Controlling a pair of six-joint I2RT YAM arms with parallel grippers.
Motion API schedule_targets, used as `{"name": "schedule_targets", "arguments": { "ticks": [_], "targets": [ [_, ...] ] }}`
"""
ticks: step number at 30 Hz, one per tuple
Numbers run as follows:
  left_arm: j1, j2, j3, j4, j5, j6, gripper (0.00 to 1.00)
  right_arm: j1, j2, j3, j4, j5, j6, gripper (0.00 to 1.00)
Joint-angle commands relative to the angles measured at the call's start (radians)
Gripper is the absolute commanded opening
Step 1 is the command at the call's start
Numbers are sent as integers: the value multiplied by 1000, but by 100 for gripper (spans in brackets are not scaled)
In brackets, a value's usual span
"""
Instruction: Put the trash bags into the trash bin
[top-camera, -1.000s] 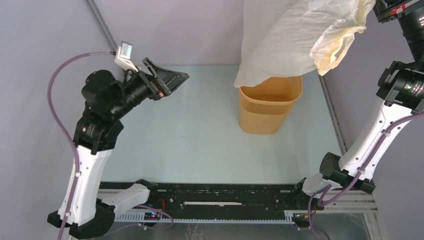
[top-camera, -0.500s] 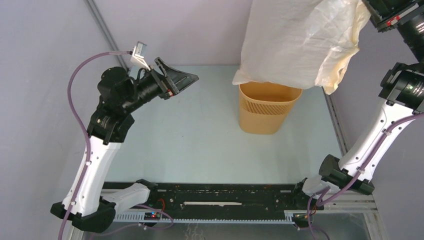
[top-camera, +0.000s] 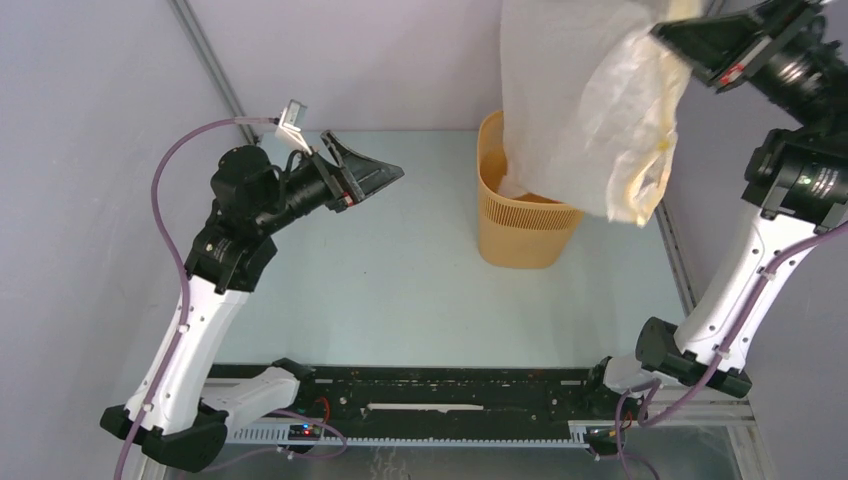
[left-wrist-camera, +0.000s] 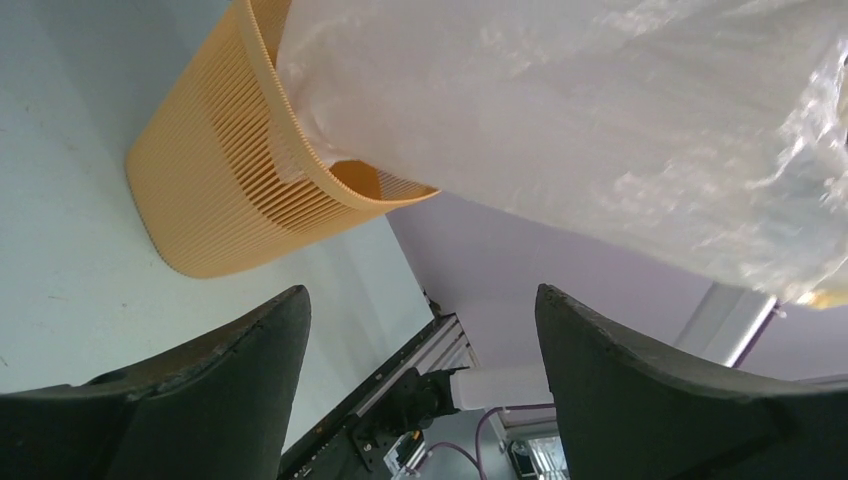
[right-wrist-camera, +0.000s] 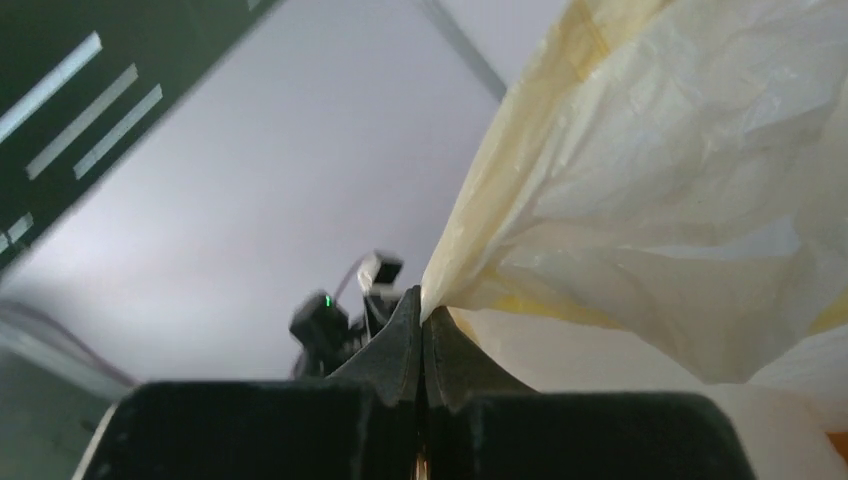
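White plastic bag (top-camera: 575, 110), pinched shut in the right gripper (top-camera: 665, 35), dips into the orange bin (top-camera: 525, 235), one fold hanging outside the rim. Best lowered centred so that fold clears. The left gripper (top-camera: 395, 175) hovers spread, well apart.

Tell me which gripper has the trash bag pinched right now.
The right gripper: its jaws are shut on the upper edge of the trash bag, high above the trash bin. The left gripper stands open and empty, off to the side.
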Motion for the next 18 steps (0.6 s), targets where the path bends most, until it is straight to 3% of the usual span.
{"name": "schedule_targets", "arguments": {
  "ticks": [1, 4, 10, 15, 18],
  "targets": [
    [-13, 19, 3, 47, 43, -9, 87, 138, -84, 50, -436, -130, -513, 0],
    [-16, 33, 20, 45, 49, 1, 86, 118, -154, -53, -543, -96, -585, 0],
    [-20, 66, 20, 104, 4, -6, 86, 113, -232, -93, -952, 47, -890, 0],
    [-30, 165, 99, 206, -97, -7, 83, 170, -332, -273, -934, 63, -897, 0],
    [-39, 302, 229, 251, -157, 33, 78, 196, -348, -299, -984, 99, -936, 0]
  ]
}}
